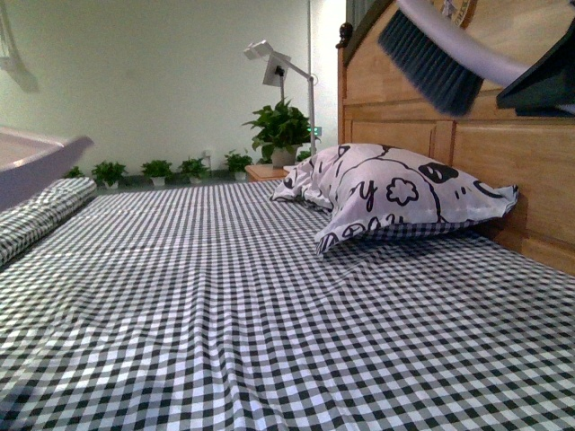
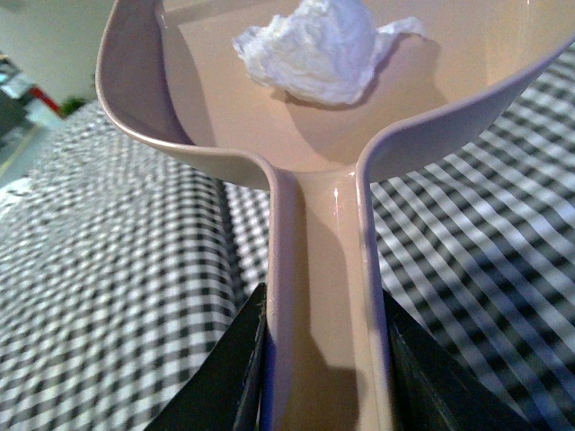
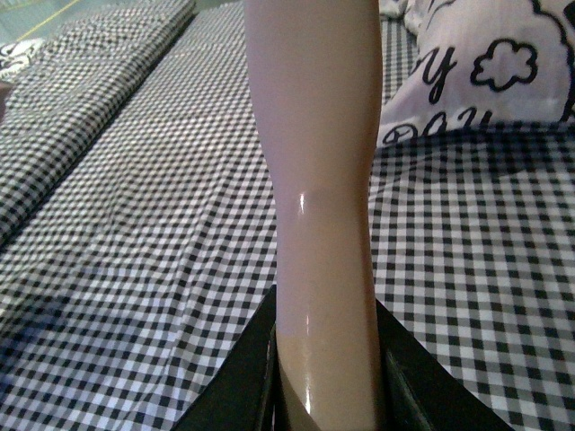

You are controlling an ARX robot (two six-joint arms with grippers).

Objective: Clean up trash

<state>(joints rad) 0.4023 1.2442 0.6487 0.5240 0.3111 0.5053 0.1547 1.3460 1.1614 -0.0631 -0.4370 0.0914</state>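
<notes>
The trash (image 2: 314,49), a small crumpled wad of white tissue, lies inside the pale dustpan (image 2: 225,117). My left gripper (image 2: 323,377) is shut on the dustpan's handle and holds it above the checked bed. In the front view the dustpan (image 1: 31,157) shows at the far left, raised above the bed. My right gripper (image 3: 328,368) is shut on the pale handle of the brush (image 3: 314,135). The brush's dark bristles (image 1: 431,63) hang high at the upper right of the front view, in front of the headboard; part of the right gripper (image 1: 544,81) shows beside them.
A black-and-white checked sheet (image 1: 269,314) covers the bed. A white pillow with black drawings (image 1: 395,193) leans at the wooden headboard (image 1: 503,153). A folded checked blanket (image 1: 40,211) lies on the left edge. Potted plants (image 1: 278,130) and a lamp (image 1: 274,63) stand behind.
</notes>
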